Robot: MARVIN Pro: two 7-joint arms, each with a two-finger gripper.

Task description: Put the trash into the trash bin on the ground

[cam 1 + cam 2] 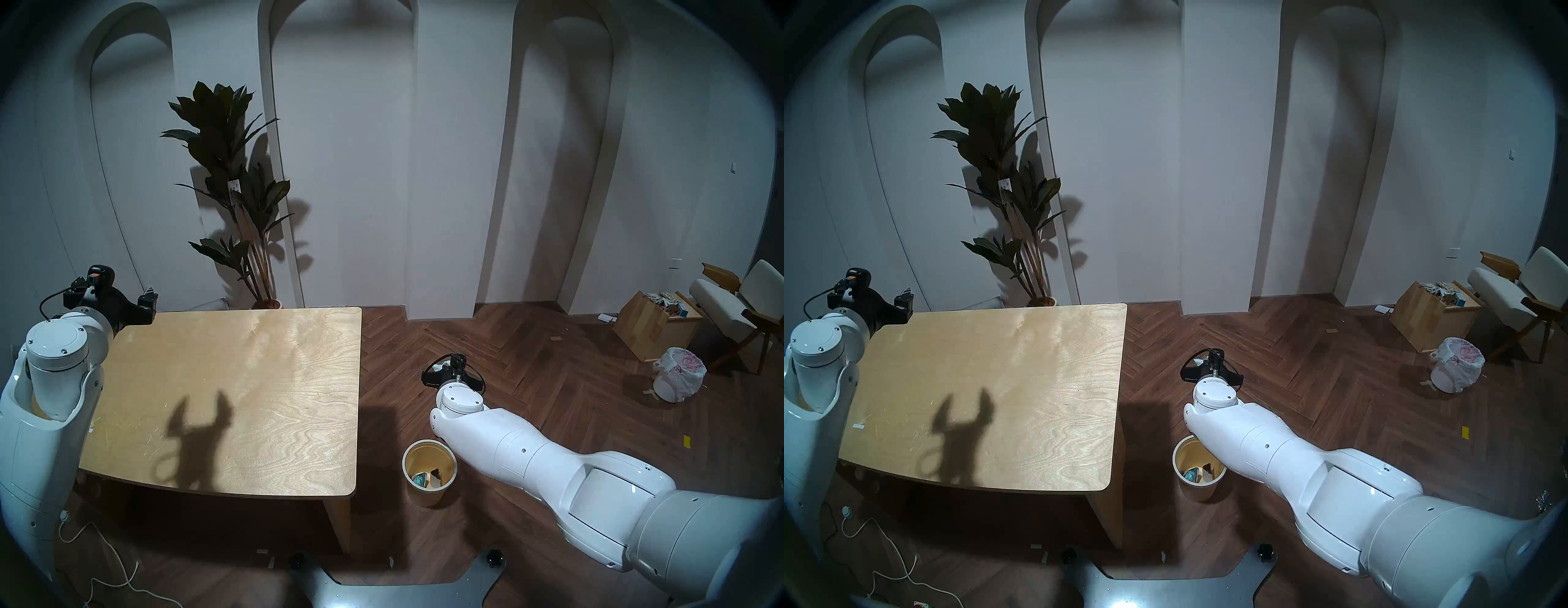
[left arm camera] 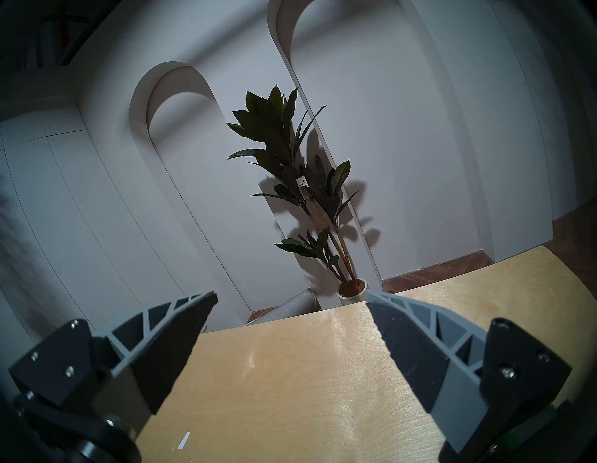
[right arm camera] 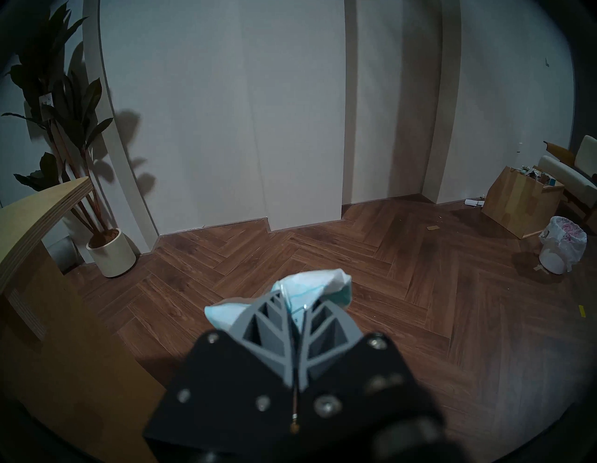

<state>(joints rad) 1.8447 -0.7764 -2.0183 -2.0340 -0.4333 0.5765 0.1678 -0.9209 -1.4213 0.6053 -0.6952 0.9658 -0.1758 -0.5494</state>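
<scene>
My right gripper point(image 3: 292, 304) is shut on a crumpled pale blue packet point(image 3: 307, 281), which sticks out past the fingertips over the wooden floor. In the head view the right wrist point(image 1: 452, 373) hangs just beyond the small round cream-white trash bin point(image 1: 426, 494), which stands on the floor right of the table and also shows in the other head view point(image 1: 1197, 488). Inside the bin lie a teal blister pack point(image 1: 421, 479) and a white piece beside it. My left gripper point(image 2: 290, 296) is open and empty above the table's far left corner point(image 1: 146, 303).
The wooden table point(image 1: 237, 382) stands left of the bin. A potted plant point(image 1: 237, 191) stands behind it. At the far right are a wooden box point(image 1: 649, 327), a white bin with a pink-printed bag point(image 1: 679, 373) and a chair point(image 1: 738, 305). A cable point(image 1: 106, 552) lies at the lower left.
</scene>
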